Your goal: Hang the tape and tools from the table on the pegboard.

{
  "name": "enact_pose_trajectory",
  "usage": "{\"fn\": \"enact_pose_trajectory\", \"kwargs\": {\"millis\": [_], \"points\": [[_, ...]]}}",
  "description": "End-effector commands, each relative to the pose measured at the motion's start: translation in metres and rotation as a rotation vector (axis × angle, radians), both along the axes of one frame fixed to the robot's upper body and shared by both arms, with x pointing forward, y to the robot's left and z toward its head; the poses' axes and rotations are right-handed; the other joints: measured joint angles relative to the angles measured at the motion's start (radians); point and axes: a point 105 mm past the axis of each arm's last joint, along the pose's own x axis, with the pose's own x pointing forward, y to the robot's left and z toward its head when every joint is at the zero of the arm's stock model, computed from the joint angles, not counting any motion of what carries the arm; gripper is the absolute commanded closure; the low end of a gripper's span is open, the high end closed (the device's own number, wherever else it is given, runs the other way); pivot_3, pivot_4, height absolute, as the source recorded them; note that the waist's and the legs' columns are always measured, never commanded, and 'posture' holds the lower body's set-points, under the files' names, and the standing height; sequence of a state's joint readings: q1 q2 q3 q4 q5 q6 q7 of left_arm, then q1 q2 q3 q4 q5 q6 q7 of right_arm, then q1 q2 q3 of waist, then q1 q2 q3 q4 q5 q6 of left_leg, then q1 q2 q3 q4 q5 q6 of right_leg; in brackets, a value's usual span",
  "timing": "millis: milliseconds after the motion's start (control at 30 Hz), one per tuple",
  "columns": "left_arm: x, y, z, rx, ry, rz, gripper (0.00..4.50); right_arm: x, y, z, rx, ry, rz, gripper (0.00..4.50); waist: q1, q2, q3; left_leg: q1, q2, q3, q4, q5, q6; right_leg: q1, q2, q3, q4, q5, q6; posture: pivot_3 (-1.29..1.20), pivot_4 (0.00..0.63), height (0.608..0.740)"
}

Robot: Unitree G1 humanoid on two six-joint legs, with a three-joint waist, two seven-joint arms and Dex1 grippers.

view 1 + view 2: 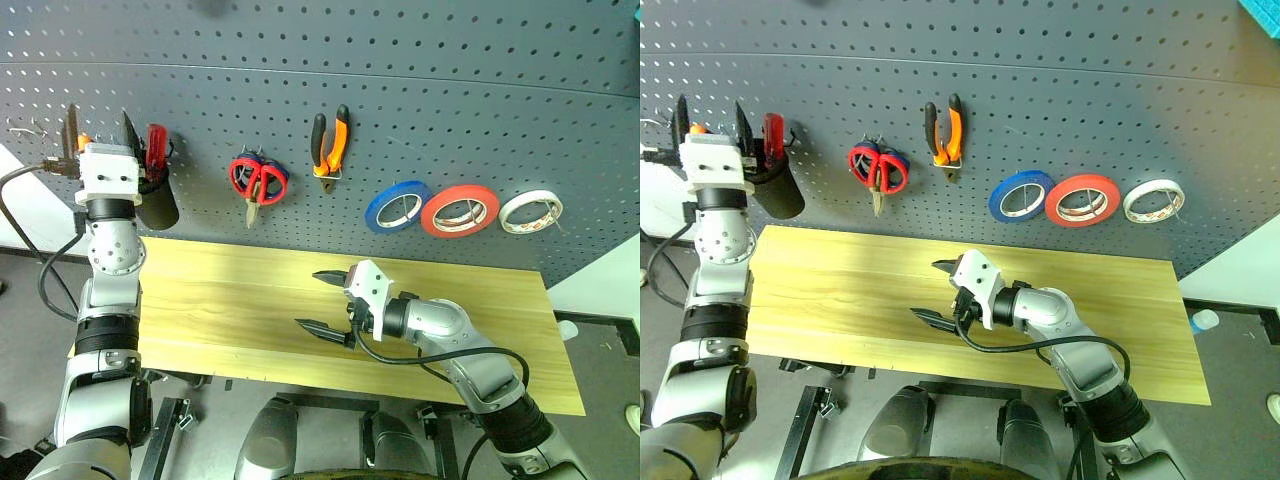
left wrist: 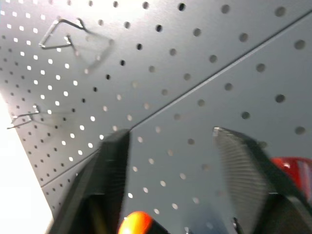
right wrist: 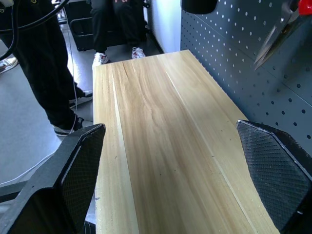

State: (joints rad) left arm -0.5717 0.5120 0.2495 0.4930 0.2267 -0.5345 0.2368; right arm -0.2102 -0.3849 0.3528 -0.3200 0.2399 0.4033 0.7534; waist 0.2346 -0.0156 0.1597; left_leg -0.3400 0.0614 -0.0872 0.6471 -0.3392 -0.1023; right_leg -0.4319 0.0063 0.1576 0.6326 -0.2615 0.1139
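On the dark grey pegboard (image 1: 480, 110) hang the red-handled scissors (image 1: 258, 180), the orange-and-black pliers (image 1: 331, 143) and the red tape (image 1: 460, 211). My left gripper (image 1: 100, 132) is raised against the board at the far left, beside a black cup (image 1: 158, 205). It is open, and its fingers (image 2: 241, 165) frame bare pegboard. An orange tip (image 2: 136, 222) shows low between them and a red handle (image 1: 157, 148) stands just to the right. My right gripper (image 1: 322, 300) hovers open over the middle of the table (image 1: 220, 300), pointing left, with nothing in it.
A blue roll (image 1: 397, 206) and a white roll (image 1: 530, 211) hang either side of the red tape. Blue-handled scissors sit behind the red pair. Bare hooks (image 2: 61, 34) stick out of the board near my left gripper. A person's legs (image 3: 48, 73) stand past the table's far end.
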Motion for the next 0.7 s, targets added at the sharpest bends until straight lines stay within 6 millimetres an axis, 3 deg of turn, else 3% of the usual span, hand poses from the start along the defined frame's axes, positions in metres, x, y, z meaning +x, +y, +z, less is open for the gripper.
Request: {"fn": "enact_pose_trajectory", "kwargs": {"millis": [33, 67, 333, 500, 600, 700], "points": [[-0.012, -0.01, 0.022, 0.022, -0.115, -0.053, 0.28, 0.0, 0.002, 0.012, 0.021, -0.044, 0.015, 0.0, 0.0, 0.0, 0.0, 0.0, 0.0, 0.0, 0.0, 0.0, 0.0, 0.0, 0.0, 0.0, 0.0, 0.0, 0.0, 0.35, 0.134, 0.727], [-0.015, -0.013, 0.023, 0.024, -0.128, -0.077, 0.04, 0.0, 0.002, 0.012, 0.021, -0.045, 0.016, 0.0, 0.0, 0.0, 0.0, 0.0, 0.0, 0.0, 0.0, 0.0, 0.0, 0.0, 0.0, 0.0, 0.0, 0.0, 0.0, 0.35, 0.133, 0.727], [-0.021, -0.022, 0.03, 0.034, -0.165, -0.113, 0.04, 0.001, 0.002, 0.019, 0.049, -0.06, 0.029, 0.0, 0.0, 0.0, 0.0, 0.0, 0.0, 0.0, 0.0, 0.0, 0.0, 0.0, 0.0, 0.0, 0.0, 0.0, 0.0, 0.35, 0.128, 0.727], [-0.022, -0.027, 0.04, 0.057, -0.2, -0.128, 0.04, -0.004, 0.006, 0.047, 0.197, -0.14, 0.052, 0.0, 0.0, -0.001, -0.001, 0.0, 0.0, 0.0, 0.001, 0.0, 0.0, 0.001, 0.0, 0.0, 0.0, 0.0, 0.0, 0.35, 0.108, 0.727], [-0.02, -0.031, 0.043, 0.067, -0.211, -0.143, 0.04, -0.002, 0.005, 0.05, 0.226, -0.167, 0.045, 0.0, 0.001, -0.004, -0.006, 0.0, 0.0, 0.0, 0.001, 0.0, 0.0, 0.001, 0.0, 0.0, 0.001, 0.0, 0.0, 0.36, 0.074, 0.727], [-0.003, -0.053, 0.038, 0.049, -0.085, -0.259, 0.04, -0.002, 0.0, 0.073, 0.349, -0.225, 0.014, 0.0, 0.001, -0.009, -0.022, 0.001, 0.0, 0.0, 0.001, 0.0, 0.0, 0.001, 0.0, -0.001, 0.0, 0.001, 0.0, 0.37, 0.025, 0.727]]}}
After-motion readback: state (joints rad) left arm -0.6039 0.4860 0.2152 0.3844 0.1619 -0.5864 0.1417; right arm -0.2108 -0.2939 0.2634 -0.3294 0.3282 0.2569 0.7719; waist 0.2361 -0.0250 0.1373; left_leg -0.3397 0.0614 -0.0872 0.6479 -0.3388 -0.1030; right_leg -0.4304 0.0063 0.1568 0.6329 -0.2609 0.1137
